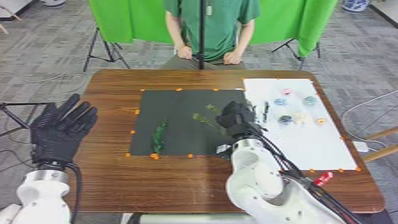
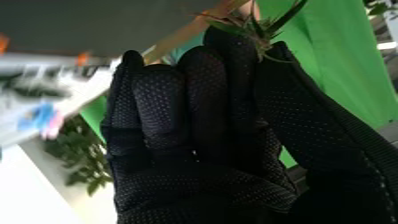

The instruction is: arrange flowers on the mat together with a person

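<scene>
My right hand (image 1: 236,119) is over the right part of the dark mat (image 1: 182,102), with a thin green sprig (image 1: 202,118) at its finger side. In the right wrist view the thumb and a finger of my right hand (image 2: 200,130) pinch this sprig (image 2: 259,31), its pointed leaves spreading past the fingertips. A long green leafy stem (image 1: 159,137) lies on the mat's left part. My left hand (image 1: 62,131) is open, fingers straight, left of the mat by the table's left edge.
On the white sheet (image 1: 306,150) at the right lie small flowers, among them a pink one (image 1: 286,92), a blue one (image 1: 280,101) and an orange one (image 1: 321,121). A red object (image 1: 323,178) is near my right forearm. Orange markers (image 1: 155,156) edge the mat.
</scene>
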Controlling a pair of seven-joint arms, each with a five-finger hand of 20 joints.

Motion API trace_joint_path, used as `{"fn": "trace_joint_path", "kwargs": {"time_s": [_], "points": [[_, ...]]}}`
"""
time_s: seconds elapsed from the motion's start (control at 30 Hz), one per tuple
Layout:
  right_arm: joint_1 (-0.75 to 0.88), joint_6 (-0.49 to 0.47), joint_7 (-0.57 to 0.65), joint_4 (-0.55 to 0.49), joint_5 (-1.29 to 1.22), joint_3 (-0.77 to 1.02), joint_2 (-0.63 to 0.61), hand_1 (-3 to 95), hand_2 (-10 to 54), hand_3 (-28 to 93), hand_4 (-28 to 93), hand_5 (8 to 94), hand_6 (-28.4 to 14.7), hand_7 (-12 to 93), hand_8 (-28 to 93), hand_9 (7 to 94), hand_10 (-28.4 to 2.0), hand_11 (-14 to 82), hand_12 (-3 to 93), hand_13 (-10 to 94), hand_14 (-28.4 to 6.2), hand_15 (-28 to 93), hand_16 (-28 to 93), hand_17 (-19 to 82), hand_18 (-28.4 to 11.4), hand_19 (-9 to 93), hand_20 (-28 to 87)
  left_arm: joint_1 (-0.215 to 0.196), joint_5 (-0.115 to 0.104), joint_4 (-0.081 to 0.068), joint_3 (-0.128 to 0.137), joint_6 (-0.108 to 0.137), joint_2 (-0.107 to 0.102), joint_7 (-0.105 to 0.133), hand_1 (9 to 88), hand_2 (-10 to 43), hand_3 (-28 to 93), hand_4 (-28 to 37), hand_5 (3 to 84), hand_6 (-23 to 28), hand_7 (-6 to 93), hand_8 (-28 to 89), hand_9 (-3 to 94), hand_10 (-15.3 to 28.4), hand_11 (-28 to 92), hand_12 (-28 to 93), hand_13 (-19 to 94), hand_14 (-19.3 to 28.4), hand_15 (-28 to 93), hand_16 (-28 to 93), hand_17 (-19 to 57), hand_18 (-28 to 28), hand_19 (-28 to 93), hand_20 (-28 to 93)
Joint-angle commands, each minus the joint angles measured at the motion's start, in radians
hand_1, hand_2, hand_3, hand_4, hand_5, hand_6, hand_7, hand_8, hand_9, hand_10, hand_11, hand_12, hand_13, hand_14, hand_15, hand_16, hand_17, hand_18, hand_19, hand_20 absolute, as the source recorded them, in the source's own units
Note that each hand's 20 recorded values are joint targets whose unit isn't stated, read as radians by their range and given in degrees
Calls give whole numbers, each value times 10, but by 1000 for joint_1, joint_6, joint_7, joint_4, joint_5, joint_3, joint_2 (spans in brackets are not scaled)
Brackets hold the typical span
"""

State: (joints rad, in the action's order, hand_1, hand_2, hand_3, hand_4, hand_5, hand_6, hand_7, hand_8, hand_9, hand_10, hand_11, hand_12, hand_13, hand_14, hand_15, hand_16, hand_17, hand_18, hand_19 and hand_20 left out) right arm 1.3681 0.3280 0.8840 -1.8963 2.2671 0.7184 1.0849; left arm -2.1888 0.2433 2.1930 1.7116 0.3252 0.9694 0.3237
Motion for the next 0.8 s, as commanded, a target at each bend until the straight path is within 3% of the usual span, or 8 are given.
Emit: {"fn": "trace_joint_path", "kwargs": {"time_s": [0.03,0.13,0.37,0.53,0.8], "points": [[6,12,32,42,33,-60,123,481,-6,722,-245,736,-32,391,157,676,-163,506,471,541,-195,733,381,228,-265,765,229,24,17,-21,-33,11,-17,-47,247,158,746,-283,506,83,151,-93,476,164,229,131,344,179,437,-52,-56,170,403,183],[11,2,40,52,50,-73,142,491,-21,718,-244,757,-34,365,143,686,-163,496,462,541,-195,733,378,230,-268,775,213,34,6,-26,-39,13,-25,-53,247,158,747,-283,506,83,151,-93,476,164,229,131,344,179,437,-52,-56,170,403,183],[34,39,64,107,133,-100,172,504,-32,712,-254,770,-32,344,132,692,-164,474,458,543,-195,731,374,233,-272,785,195,62,10,-39,-63,0,-27,-68,246,157,749,-283,506,83,151,-94,476,163,228,131,344,179,438,-52,-56,170,403,183],[35,49,51,123,190,-115,170,504,-32,713,-257,772,-31,339,132,694,-162,469,456,549,-194,731,371,236,-274,795,185,68,11,-42,-70,12,-29,-62,247,156,749,-283,506,83,152,-93,477,164,229,131,344,179,438,-52,-56,170,403,183],[36,42,37,110,149,-126,167,494,-36,713,-248,765,-28,327,116,694,-161,464,446,549,-191,730,371,237,-275,803,168,66,3,-46,-75,6,-28,-62,247,156,748,-283,509,83,155,-94,484,165,233,132,345,178,438,-52,-55,170,403,184]]}}
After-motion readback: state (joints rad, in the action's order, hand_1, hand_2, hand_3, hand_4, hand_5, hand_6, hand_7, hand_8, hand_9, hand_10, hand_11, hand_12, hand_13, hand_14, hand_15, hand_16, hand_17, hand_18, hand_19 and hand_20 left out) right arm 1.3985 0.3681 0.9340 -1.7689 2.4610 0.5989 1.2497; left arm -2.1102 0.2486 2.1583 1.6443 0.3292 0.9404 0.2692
